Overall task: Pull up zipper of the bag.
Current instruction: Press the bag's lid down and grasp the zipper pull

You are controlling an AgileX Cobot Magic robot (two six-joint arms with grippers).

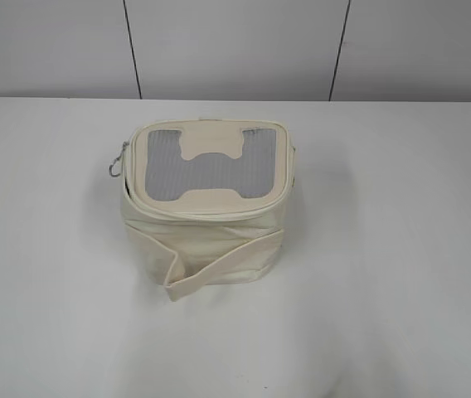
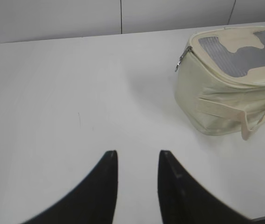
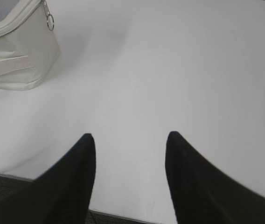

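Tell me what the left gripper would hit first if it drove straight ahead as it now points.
Probably nothing but bare table: the left gripper points past the bag, which sits off to its right. Depth is uncertain.

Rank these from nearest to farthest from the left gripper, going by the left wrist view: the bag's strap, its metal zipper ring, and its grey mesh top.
From the left gripper:
1. Strap, low on the bag's front, to the right.
2. Zipper ring, at the bag's upper left corner.
3. Mesh top, on the lid, farthest back and right.
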